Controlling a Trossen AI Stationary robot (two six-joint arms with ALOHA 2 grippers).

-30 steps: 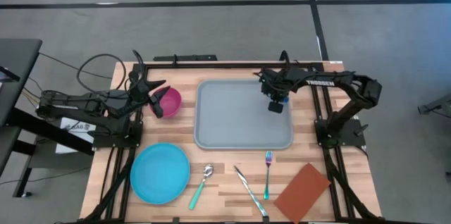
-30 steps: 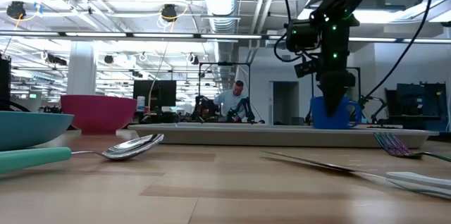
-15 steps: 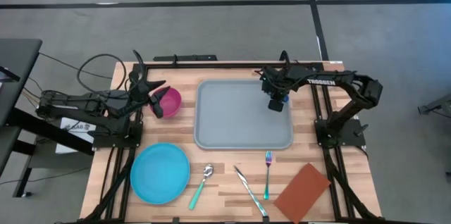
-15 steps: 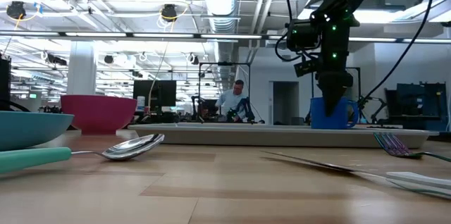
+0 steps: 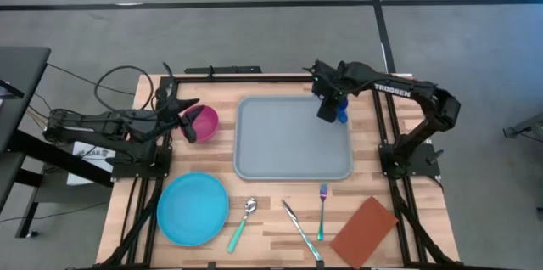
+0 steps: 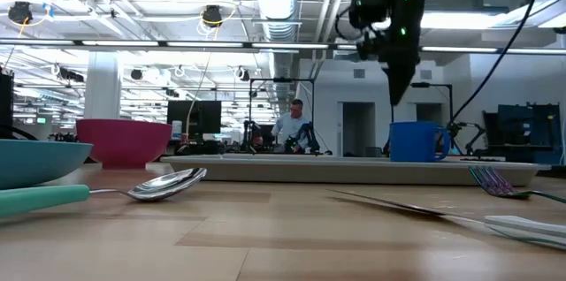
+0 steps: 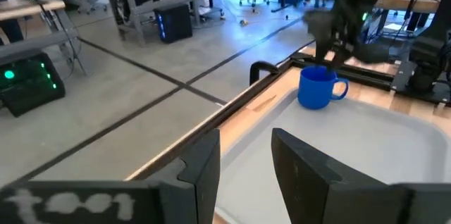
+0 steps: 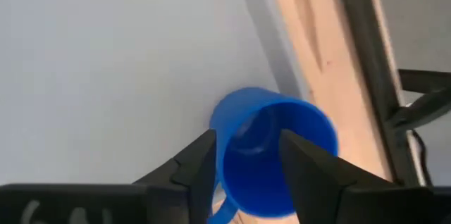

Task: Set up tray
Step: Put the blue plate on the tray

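Right gripper: fingers parted, empty, above blue mug standing on the tray at its far right corner. Left gripper: fingers apart, idle over pink bowl. Tray mid-counter, long axis across. Mug apparently placed; next likely plate.

Right end effector open above blue mug, upright on tray.

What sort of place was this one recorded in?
Probably an open-plan robotics lab or workshop: exposed ceiling ducts, desks with computers on a concrete floor, and a person working behind the robot table.
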